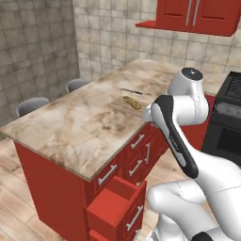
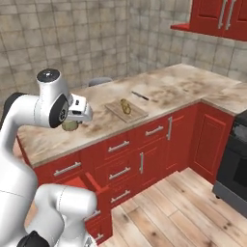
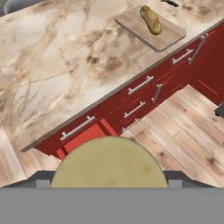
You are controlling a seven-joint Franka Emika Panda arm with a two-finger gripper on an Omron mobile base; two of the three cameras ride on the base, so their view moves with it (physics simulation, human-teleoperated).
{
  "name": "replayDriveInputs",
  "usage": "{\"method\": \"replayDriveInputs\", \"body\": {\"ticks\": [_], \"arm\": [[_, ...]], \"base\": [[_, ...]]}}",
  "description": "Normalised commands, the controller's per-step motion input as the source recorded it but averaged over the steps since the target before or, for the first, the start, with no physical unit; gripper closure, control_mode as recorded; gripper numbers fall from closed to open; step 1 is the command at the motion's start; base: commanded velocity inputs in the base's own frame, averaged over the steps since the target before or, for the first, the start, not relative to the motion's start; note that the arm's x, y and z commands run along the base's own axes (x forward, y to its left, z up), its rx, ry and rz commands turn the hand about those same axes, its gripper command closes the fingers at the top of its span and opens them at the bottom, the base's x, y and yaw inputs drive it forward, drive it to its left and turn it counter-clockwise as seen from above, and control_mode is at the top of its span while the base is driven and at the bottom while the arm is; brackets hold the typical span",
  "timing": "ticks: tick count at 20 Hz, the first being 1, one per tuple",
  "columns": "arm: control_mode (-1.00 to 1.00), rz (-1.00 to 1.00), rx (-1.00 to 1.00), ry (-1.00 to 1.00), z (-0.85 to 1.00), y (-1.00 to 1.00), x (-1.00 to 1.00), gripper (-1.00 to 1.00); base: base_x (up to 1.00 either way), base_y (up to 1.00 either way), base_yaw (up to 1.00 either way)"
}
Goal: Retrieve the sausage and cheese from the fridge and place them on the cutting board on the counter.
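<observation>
My gripper [image 3: 109, 180] is shut on the cheese [image 3: 109, 162], a dull olive-yellow round puck that bulges between the fingertips. From the right base view the cheese [image 2: 70, 126] hangs under the gripper [image 2: 72, 124] above the counter's [image 2: 169, 87] front edge, left of the cutting board [image 2: 137, 115]. That tan board [image 3: 168, 35] lies flat near the counter [image 3: 65, 57] edge with the golden-brown sausage on it. In the left base view the sausage [image 1: 132, 102] lies just beyond my arm. The fridge is out of view.
A dark knife [image 2: 140, 95] lies behind the board. Below the gripper a red drawer [image 3: 83, 136] stands pulled open from the cabinet, also seen as drawer [image 1: 115, 203]. Two grey stools [image 1: 32, 104] stand on the counter's far side. A black stove [image 2: 234, 159] is at the right.
</observation>
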Motion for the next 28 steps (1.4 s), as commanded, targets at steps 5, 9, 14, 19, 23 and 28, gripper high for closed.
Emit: {"method": "replayDriveInputs", "body": {"ticks": [5,9,14,19,23,28], "arm": [[1.0,0.0,0.0,0.0,0.0,0.0,0.0,1.0],[1.0,0.0,0.0,0.0,0.0,0.0,0.0,1.0],[1.0,0.0,0.0,0.0,0.0,0.0,0.0,1.0],[1.0,0.0,0.0,0.0,0.0,0.0,0.0,1.0],[1.0,0.0,0.0,0.0,0.0,0.0,0.0,1.0],[1.0,0.0,0.0,0.0,0.0,0.0,0.0,1.0]], "base": [[1.0,-0.81,0.19],[1.0,-0.75,0.18],[1.0,-0.8,0.13],[0.49,-0.71,0.15],[0.21,-0.12,0.21],[0.17,0.0,0.21]]}}
